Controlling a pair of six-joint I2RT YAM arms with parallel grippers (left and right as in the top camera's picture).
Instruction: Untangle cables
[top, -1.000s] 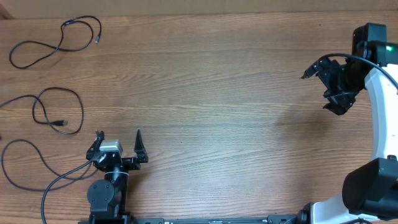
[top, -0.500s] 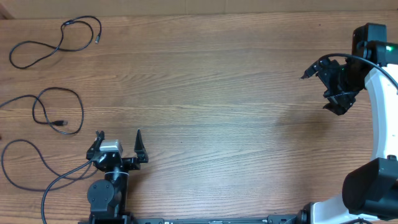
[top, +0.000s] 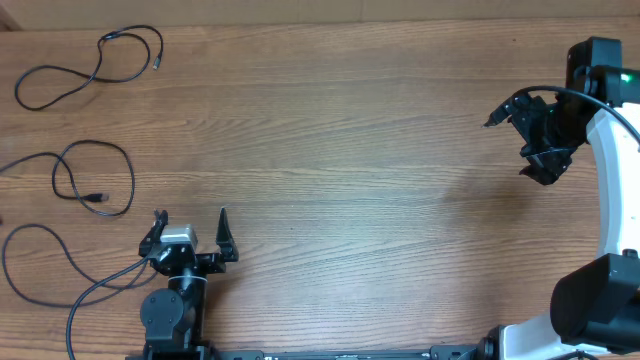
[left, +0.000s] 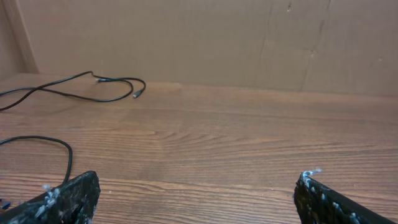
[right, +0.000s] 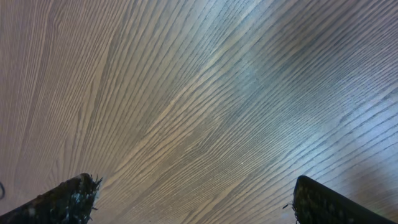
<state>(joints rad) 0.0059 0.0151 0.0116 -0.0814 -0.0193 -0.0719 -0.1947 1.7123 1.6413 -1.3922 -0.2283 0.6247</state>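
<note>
Thin black cables lie apart on the left of the wooden table. One cable loops at the far left corner, and a second cable coils below it with a small plug at its end. In the left wrist view the far cable lies ahead, and part of the nearer one curves in at the left. My left gripper stands open near the front edge, right of the cables, with nothing between its fingers. My right gripper hangs open far to the right, over bare wood.
Another thin black cord loops at the front left and runs to the left arm's base; I cannot tell whether it is a loose cable or the arm's wire. The right arm's white body stands along the right edge. A brown wall backs the table.
</note>
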